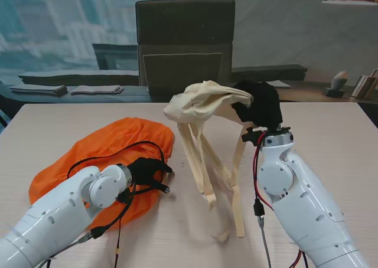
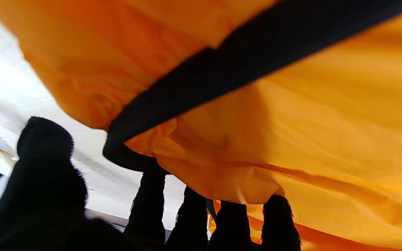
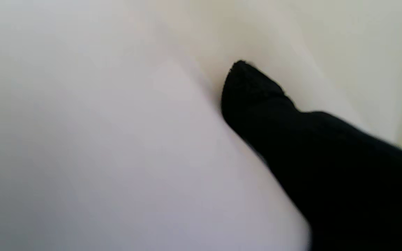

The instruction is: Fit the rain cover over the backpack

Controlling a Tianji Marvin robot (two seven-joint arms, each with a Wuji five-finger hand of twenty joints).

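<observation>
- Stand view only: right hand (image 1: 260, 105) grips the cream backpack (image 1: 204, 103), lifted, straps dangling toward 6 o'clock.
- Left wrist view alone shows left hand (image 1: 147, 170) fingertips (image 2: 277, 209) under the orange rain cover (image 1: 109, 144) and its black hem (image 2: 243, 66); whether it is gripped, I cannot tell.

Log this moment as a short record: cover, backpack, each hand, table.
rain cover: orange rain cover with a black cord, lying bunched on the table, on the left
backpack: cream backpack lifted off the table, straps hanging down to the tabletop
left hand: left hand at the cover's right edge, fingers under the fabric; firm grasp cannot be told
right hand: right hand shut on the backpack's top, holding it up
table: pale wooden table
cover fitted: not yet; cover and backpack apart
</observation>
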